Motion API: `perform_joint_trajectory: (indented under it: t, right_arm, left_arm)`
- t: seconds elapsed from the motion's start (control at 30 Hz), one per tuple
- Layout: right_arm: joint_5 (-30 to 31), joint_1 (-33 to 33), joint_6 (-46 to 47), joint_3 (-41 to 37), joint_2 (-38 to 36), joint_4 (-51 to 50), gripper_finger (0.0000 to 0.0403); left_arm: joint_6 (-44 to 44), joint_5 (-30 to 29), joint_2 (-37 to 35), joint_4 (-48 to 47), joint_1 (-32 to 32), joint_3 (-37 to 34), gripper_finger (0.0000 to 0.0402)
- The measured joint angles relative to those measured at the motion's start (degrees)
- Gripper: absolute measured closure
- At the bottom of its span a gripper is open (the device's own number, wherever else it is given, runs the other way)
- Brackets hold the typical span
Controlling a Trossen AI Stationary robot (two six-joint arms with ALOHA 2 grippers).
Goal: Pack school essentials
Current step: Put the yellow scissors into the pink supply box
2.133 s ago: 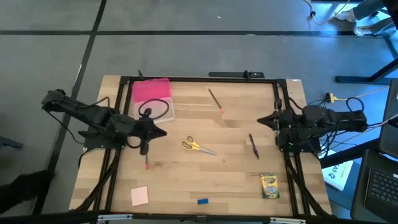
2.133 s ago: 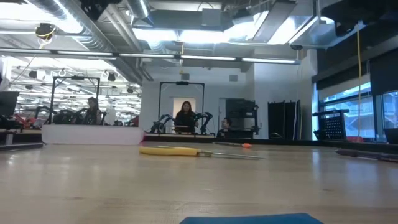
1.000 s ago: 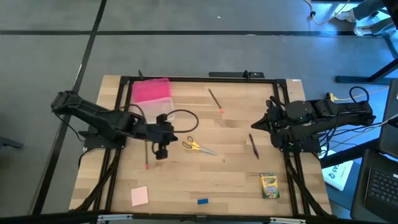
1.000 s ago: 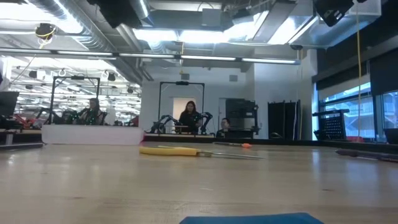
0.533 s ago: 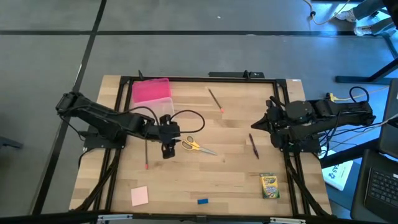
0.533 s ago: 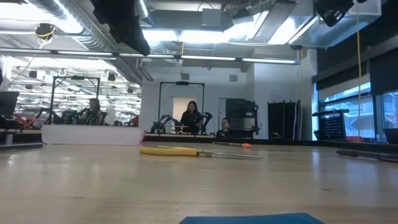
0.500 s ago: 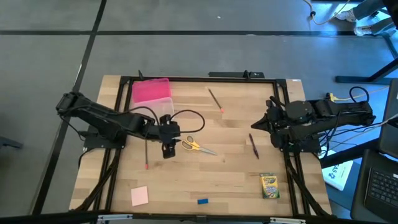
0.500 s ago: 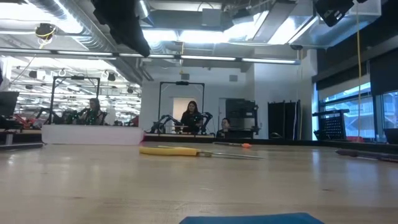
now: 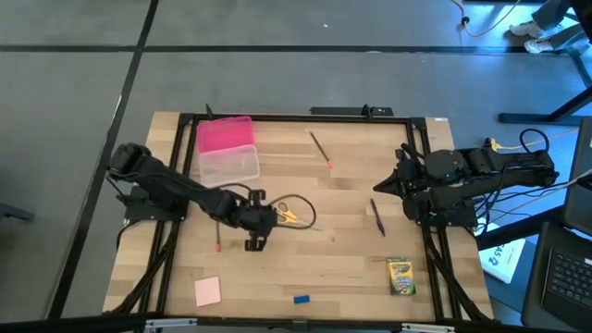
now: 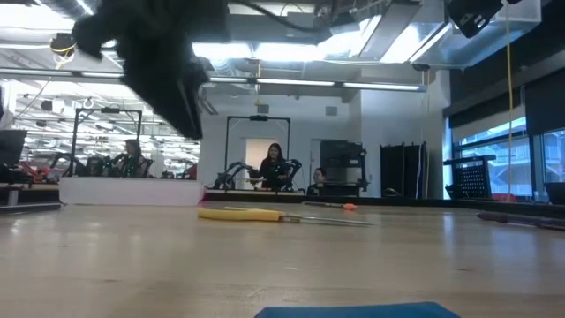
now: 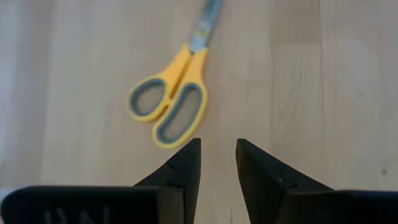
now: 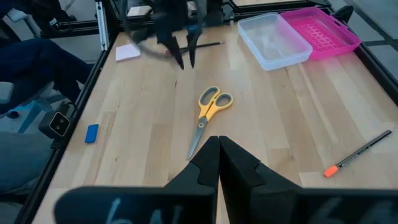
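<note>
A pale wooden table (image 9: pixel 305 268) fills the scene, edged by a black frame. The left arm has swung out from the table's left side towards the middle, and its left gripper (image 9: pixel 255 240) now hangs just left of the yellow-handled scissors (image 9: pixel 289 214), not touching them; its jaws, nearly together a second ago, stand a narrow gap apart. The right gripper (image 9: pixel 393 181) waits at the right edge, jaws together and empty. The clear plastic box with the pink lid (image 9: pixel 227 153) sits open at the far left. Nothing looks packed yet: the green-yellow crayon box (image 9: pixel 400 277), pink square notepad (image 9: pixel 207 290), dark red pen (image 9: pixel 377 217) and tiny blue eraser (image 9: pixel 302 299) lie scattered, so the scissors seem likely to be picked up first
</note>
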Motion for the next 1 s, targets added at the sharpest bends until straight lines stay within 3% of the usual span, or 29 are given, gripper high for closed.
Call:
perform_joint_trajectory:
  t: [0.37,1.0]
  right_arm:
    - [0.0,0.0,-0.1,0.0,0.0,0.0,0.0389]
    - [0.0,0.0,-0.1,0.0,0.0,-2.1,0.0389]
  left_arm:
    - [6.2,-0.3,8.5,6.3,1.9,0.0,0.0307]
    - [6.1,-0.3,11.3,8.2,3.7,0.0,0.0306]
